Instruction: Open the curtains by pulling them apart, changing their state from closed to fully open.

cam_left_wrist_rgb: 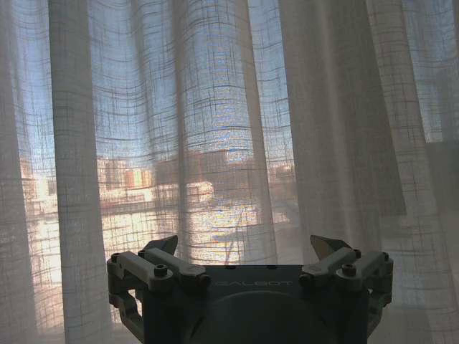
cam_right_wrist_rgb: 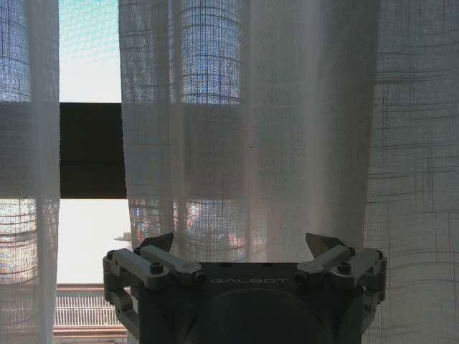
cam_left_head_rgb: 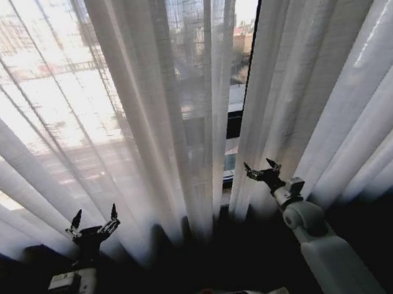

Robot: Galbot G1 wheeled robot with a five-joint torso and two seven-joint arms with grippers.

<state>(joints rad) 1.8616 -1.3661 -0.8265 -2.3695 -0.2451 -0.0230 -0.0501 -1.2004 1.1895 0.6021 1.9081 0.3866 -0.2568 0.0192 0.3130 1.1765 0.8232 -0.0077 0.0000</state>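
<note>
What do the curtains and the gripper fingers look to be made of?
The curtains: thin, sheer woven fabric, matte off-white; the grid of the weave shows up close and buildings show through. The left gripper and right gripper, both open in front of the fabric: fingers look like light grey moulded plastic or painted metal links with dark, pointed tips; which one, the look leaves open.

curtains (cam_left_head_rgb: pixel 141 111): tops and bottoms cut off by picture edges | city outside: blurred behind the cloth | window bar (cam_right_wrist_rgb: pixel 92 150): partly hidden
</note>
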